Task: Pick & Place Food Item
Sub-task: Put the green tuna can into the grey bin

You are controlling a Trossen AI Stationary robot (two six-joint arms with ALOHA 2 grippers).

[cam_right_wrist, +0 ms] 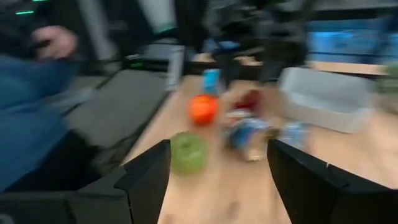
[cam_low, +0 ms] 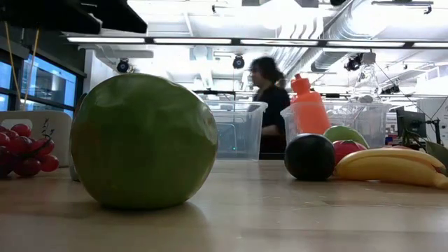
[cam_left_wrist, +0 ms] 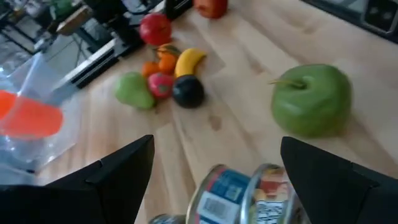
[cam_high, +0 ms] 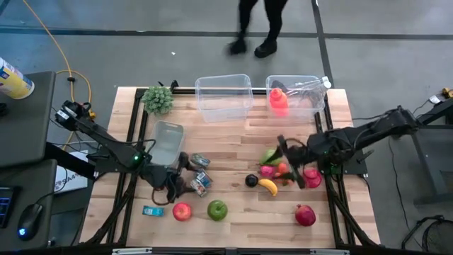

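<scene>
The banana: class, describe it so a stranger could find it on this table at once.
Start at the right clear bin holding the orange bottle, then come toward the table's near edge to the fruit cluster. The banana lies at its front, beside the small black fruit; it is the only long, curved, yellow piece.

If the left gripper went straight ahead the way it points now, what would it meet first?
Most likely the tin can, which lies just ahead of the open left gripper, between its fingers. The green apple sits farther on; depth is uncertain.

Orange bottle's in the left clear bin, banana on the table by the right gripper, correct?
Not quite: the high view shows the orange bottle in the right clear bin. The banana does lie on the table by the right gripper.
</scene>
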